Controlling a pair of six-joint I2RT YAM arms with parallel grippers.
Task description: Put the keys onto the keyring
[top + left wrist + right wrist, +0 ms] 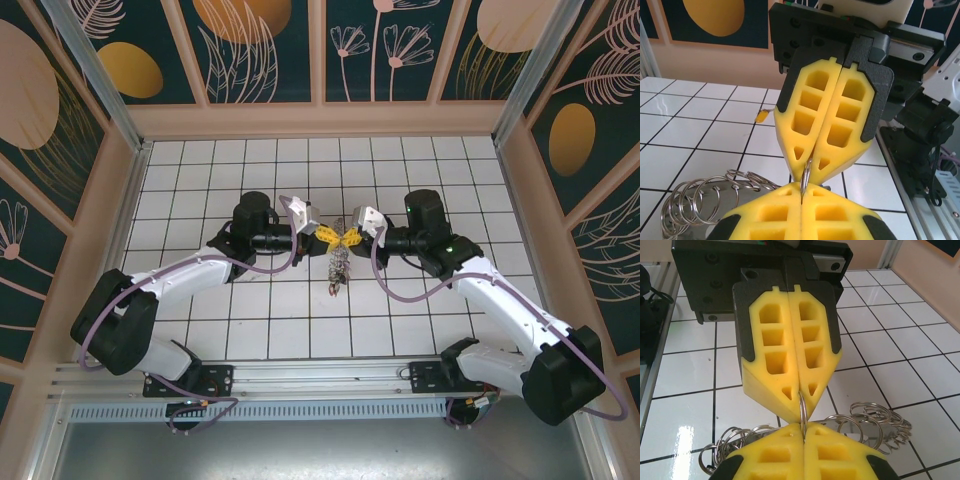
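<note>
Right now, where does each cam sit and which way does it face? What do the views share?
Top external: above and behind the bases, looking down on the tiled table; both arms show whole, left gripper and right gripper tip to tip.
Left wrist: looks along its own yellow fingers into the right gripper.
Right wrist: the mirror, over its own fingers into the left gripper.
Shared: both wrist views show the keyring pinched between the shut grippers, with small rings below.
</note>
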